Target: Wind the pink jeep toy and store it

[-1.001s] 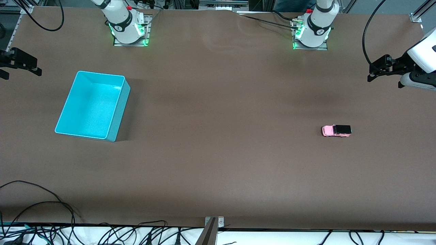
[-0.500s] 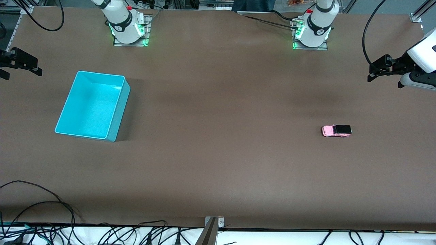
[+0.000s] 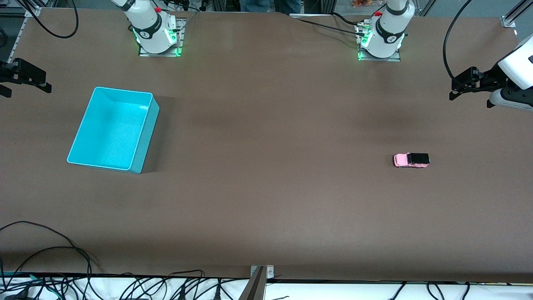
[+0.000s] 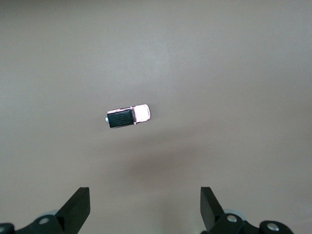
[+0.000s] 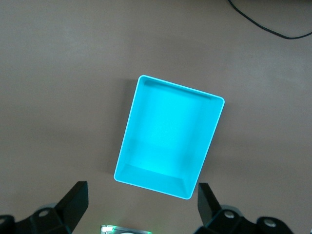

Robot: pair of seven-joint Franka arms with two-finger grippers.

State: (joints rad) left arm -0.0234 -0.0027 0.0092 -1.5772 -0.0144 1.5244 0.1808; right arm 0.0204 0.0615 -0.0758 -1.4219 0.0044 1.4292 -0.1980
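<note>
The pink jeep toy [image 3: 411, 160], tiny with a black rear roof, stands on its wheels on the brown table toward the left arm's end. In the left wrist view the jeep [image 4: 128, 116] lies well below and ahead of the open left gripper [image 4: 145, 196]. That left gripper [image 3: 454, 91] hangs high at the table's end, apart from the jeep, with nothing in it. The right gripper [image 3: 25, 85] hangs open at the other end of the table. In its wrist view the right gripper [image 5: 141, 191] is high above the table beside the empty turquoise bin [image 5: 146, 82].
The turquoise bin [image 3: 145, 135] stands toward the right arm's end, far from the jeep. Both arm bases [image 3: 157, 35] [image 3: 381, 39] stand at the table's back edge. Loose cables [image 3: 50, 250] lie along the edge nearest the front camera.
</note>
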